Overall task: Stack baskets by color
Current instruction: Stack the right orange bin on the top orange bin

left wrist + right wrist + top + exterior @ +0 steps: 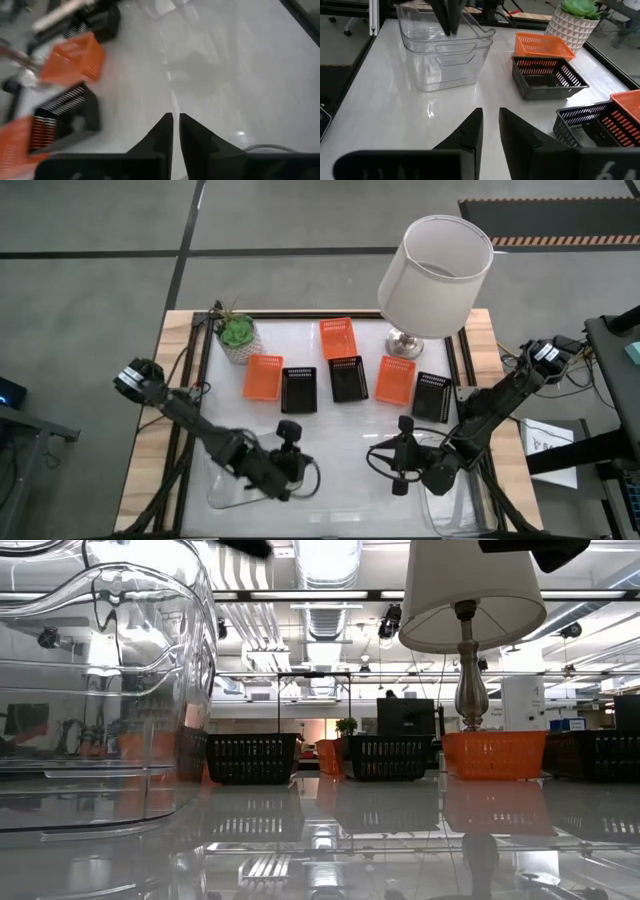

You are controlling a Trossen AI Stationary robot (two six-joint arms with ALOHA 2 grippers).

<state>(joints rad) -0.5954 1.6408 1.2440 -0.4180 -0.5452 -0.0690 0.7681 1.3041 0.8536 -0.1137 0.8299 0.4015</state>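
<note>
On the near half of the counter [340, 450], both arms hang low while the small baskets wait in a loose row across the middle. The left end effector [288, 442] sits just inside the near-left area, above the far rim of a clear tray [245, 485], its fingers pressed together with nothing between them. The right end effector [404, 442] hovers near the middle of the near edge, fingers narrowed to a slim gap and also holding nothing; a second clear tray [455, 505] lies at the near-right corner under that arm.

The row runs from an orange basket [263, 377] beside the potted plant [237, 335], then a black basket [299, 389], another black basket [348, 378] with an orange basket [338, 337] behind it, a third orange basket [395, 379] by the lamp [432, 275], and a third black basket [432, 396].

Every small basket lies farther across the counter from both end effectors, its long axis running near to far. By my reckoning the left arm is closer to the left black basket, the right arm to the rightmost one.
</note>
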